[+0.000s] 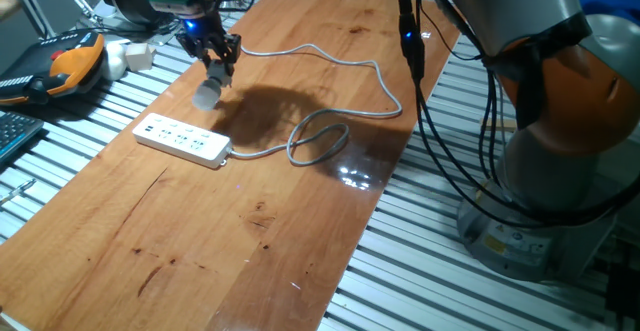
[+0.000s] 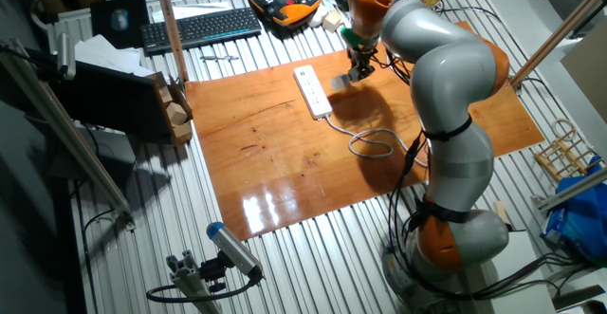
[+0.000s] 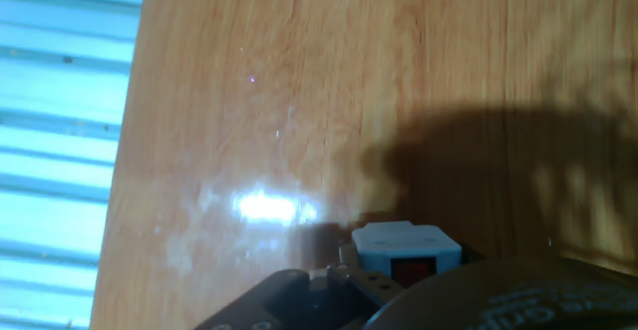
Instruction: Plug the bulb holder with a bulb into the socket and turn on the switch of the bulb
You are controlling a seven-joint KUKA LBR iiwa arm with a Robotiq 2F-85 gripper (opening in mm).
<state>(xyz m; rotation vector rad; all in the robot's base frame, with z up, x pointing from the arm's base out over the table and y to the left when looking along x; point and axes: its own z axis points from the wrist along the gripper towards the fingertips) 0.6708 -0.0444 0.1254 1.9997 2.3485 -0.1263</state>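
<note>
My gripper hangs over the far left part of the wooden table and is shut on the bulb holder, whose round white bulb points down and toward the socket. The socket is a long white power strip lying flat just in front of the gripper, with its grey cable looping off to the right. From the other fixed view, the gripper holds the bulb holder just right of the socket. In the hand view, the holder's white boxy end with a red mark shows low in the frame, above bare wood.
An orange and black pendant and a keyboard lie on the slatted metal bench beyond the table's far edge. A small white object sits near the pendant. The table edge runs close on the left in the hand view.
</note>
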